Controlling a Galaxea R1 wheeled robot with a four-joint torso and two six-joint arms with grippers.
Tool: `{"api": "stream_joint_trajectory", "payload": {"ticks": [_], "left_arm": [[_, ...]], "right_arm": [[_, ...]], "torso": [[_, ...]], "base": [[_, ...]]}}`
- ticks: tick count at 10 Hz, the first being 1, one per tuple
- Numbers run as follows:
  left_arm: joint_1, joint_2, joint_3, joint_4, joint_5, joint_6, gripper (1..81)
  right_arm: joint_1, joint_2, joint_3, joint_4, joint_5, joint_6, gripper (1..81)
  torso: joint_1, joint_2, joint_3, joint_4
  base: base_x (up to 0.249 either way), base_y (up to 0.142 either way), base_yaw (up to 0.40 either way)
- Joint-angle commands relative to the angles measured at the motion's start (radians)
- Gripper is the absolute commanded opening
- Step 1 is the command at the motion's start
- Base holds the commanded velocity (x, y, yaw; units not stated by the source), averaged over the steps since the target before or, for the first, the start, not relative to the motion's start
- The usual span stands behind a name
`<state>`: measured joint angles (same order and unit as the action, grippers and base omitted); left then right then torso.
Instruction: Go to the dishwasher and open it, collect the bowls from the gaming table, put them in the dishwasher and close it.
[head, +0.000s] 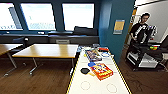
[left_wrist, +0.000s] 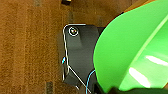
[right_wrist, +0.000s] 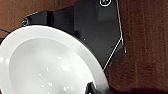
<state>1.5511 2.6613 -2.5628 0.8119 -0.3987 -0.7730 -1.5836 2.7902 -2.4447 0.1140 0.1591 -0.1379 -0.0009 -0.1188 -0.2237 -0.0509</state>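
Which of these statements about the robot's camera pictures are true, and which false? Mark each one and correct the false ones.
1. The bowl in the left wrist view is red. False: the green bowl is bright green.
2. The right wrist view shows a white bowl above a brown wooden floor. True.
3. The gaming table has a white top with a yellow edge. True.
4. A red-and-yellow box lies on the gaming table. True.
5. The wooden table stands to the right of the gaming table. False: it stands to its left.
6. The person sits at the wooden table. False: the person stands in the doorway at right.
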Motion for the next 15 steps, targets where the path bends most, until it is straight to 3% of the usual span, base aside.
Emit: {"api": "stream_joint_trajectory", "payload": {"ticks": [1, 15], "left_arm": [[-0.027, -0.024, -0.008, 0.015, 0.015, 0.004, 1.0], [-0.027, 0.013, -0.051, 0.038, 0.017, 0.004, 1.0]], "right_arm": [[0.027, -0.013, 0.004, -0.019, -0.056, -0.003, 1.0], [0.023, 0.016, -0.04, -0.028, -0.056, -0.005, 1.0]], "torso": [[0.001, 0.0, 0.0, 0.0], [0.001, -0.001, 0.001, 0.0]], "base": [[-0.065, 0.0, 0.0], [-0.082, 0.0, 0.0]]}}
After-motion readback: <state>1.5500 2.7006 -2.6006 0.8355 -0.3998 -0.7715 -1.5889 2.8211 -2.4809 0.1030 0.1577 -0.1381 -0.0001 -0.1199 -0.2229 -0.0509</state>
